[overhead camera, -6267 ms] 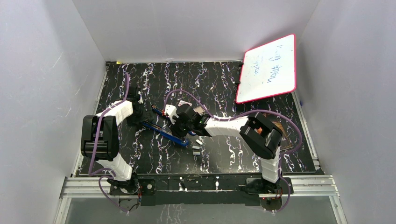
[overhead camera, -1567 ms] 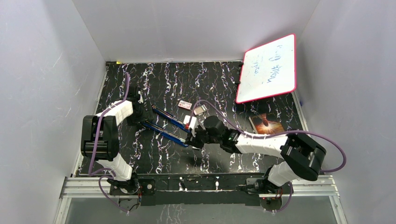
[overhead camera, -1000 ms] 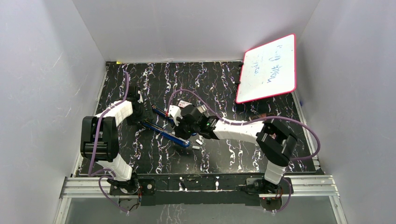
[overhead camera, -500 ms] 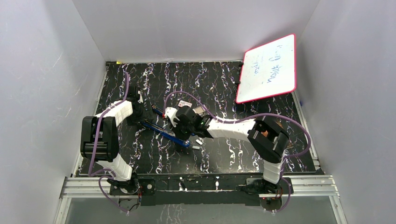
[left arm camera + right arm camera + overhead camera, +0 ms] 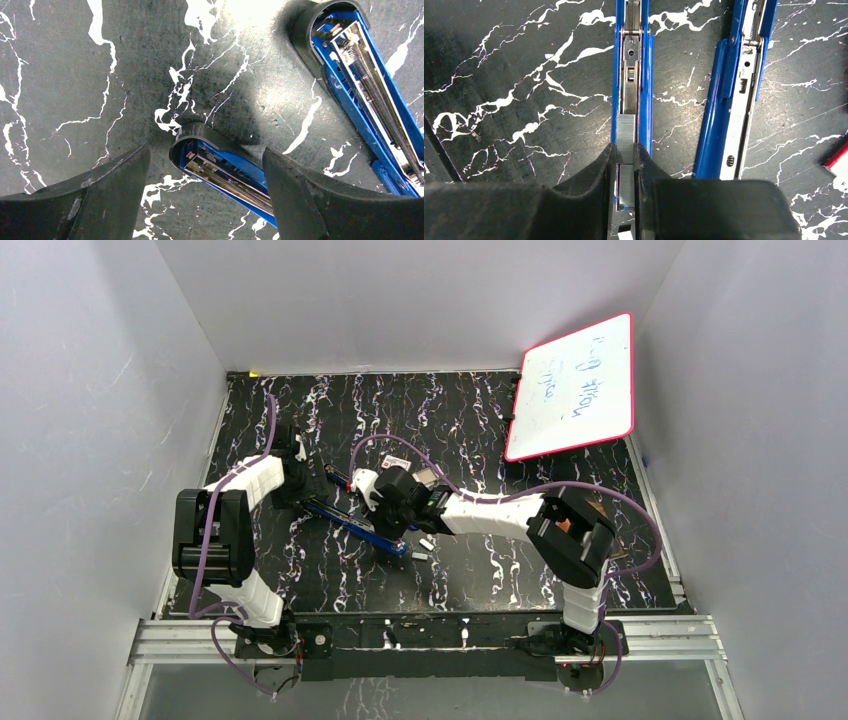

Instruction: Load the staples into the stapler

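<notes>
- Over the stapler (image 5: 644, 75) channel, our right fingers (image 5: 591, 187) clamp the staples (image 5: 626, 134); we should hold the strip parallel and lower it gently.
- Our left fingers (image 5: 95, 200) stand released, straddling its rear.

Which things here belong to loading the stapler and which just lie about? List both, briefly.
Job: staple strip pinched in right tool, over the channel of the open blue stapler; left tool straddling the stapler's end; loose staples nearby.
Lying about: whiteboard, red-and-white box.
</notes>
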Motion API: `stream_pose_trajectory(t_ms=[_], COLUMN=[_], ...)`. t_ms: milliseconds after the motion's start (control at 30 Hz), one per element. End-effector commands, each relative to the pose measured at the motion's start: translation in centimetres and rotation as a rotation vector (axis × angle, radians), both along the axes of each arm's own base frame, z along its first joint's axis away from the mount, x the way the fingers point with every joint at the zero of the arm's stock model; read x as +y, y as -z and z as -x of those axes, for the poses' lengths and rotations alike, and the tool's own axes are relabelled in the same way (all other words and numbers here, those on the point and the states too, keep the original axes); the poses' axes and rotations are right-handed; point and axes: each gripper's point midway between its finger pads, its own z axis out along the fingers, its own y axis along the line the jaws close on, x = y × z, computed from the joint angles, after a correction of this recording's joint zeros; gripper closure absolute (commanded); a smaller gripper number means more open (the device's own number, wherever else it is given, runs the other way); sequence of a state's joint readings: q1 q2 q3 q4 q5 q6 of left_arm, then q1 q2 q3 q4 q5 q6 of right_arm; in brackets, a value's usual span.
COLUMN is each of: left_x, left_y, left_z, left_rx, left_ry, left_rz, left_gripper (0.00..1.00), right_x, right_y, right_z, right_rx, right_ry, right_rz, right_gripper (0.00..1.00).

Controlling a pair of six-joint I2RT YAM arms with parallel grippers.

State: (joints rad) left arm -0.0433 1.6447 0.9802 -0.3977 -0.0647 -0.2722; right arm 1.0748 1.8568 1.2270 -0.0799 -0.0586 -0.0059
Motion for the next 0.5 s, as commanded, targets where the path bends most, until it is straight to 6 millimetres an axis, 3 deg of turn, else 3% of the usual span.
stream_pose_trajectory(t_ms=[0,467], left_x=[-0.37,-0.39], left_y=[-1.21,-1.19], left_z=[-0.38,-0.38], left_rx=[-0.018,-0.018], left_ry=[0.009,0.009], left_rz=[0.014,0.016], left_gripper=[0.19,0.19], right_x=[1.59,1.38], right_y=[-1.64,-0.7], right_z=[-0.68,-0.63], right_rx=[-0.025,-0.014], right_ry=[0.002,0.004], right_rz=[-0.051,-0.027], right_gripper=[0.9,0.9])
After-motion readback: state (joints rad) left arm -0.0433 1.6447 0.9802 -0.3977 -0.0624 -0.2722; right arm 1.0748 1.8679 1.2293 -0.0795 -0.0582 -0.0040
